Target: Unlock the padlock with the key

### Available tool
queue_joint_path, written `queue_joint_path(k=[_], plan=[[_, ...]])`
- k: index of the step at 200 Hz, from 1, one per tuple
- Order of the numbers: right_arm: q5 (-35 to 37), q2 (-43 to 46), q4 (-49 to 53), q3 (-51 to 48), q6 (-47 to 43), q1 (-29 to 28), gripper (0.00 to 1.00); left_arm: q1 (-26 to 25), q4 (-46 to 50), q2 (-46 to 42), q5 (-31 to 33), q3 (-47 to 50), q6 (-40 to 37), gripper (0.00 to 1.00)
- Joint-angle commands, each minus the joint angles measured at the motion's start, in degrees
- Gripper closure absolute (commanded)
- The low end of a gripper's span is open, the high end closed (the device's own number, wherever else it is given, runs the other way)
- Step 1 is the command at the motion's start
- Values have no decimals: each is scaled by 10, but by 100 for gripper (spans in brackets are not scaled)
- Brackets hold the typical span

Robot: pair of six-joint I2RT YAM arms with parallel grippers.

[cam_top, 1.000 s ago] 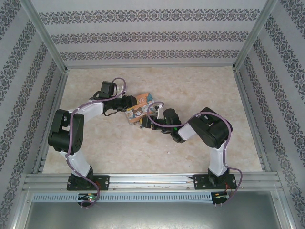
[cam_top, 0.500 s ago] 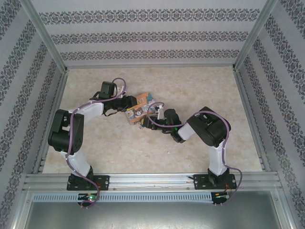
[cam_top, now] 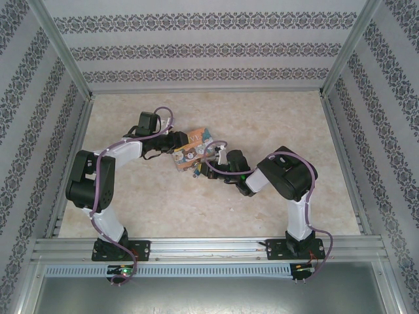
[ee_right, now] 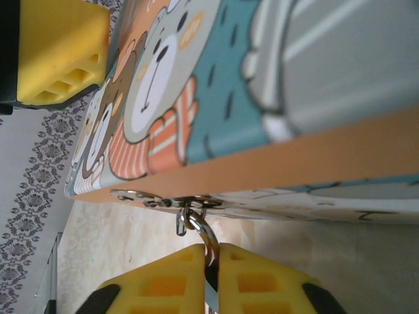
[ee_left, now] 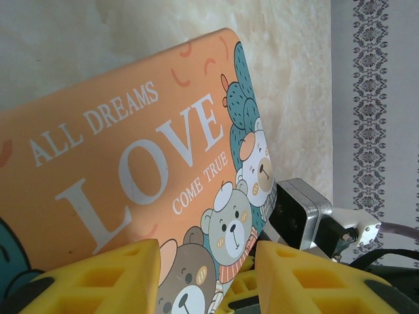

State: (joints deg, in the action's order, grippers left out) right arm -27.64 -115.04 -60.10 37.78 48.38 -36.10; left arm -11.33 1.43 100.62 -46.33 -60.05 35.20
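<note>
Yellow-fingered, the right hand (ee_right: 211, 258) just pinched shut on a thin dark piece (ee_right: 211, 282) behind the silver ring (ee_right: 200, 230) ahead of it, so unlocking can start; the left hand (ee_left: 206, 261) is part open at the LOVE box (ee_left: 131, 170).

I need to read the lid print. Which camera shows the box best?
Left wrist: the box turns its lid to the lens, lettering legible. Top external has it tiny and far off; right wrist gives a skewed close-up of its side and metal latch.

Right pincer's (ee_right: 213, 256) fingers (ee_right: 163, 282) mostly hide the padlock (ee_right: 210, 246).
</note>
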Motion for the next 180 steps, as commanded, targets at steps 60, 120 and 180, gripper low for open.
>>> queue_joint_path(k=[60, 120, 180], plan=[[54, -3, -103, -29, 60, -10, 100, -17, 17, -23, 12, 62, 17, 58], [133, -10, -170, -49, 147, -26, 100, -28, -24, -48, 14, 102, 52, 58], [162, -22, -192, -47, 191, -25, 100, -30, -30, -46, 15, 109, 53, 57]])
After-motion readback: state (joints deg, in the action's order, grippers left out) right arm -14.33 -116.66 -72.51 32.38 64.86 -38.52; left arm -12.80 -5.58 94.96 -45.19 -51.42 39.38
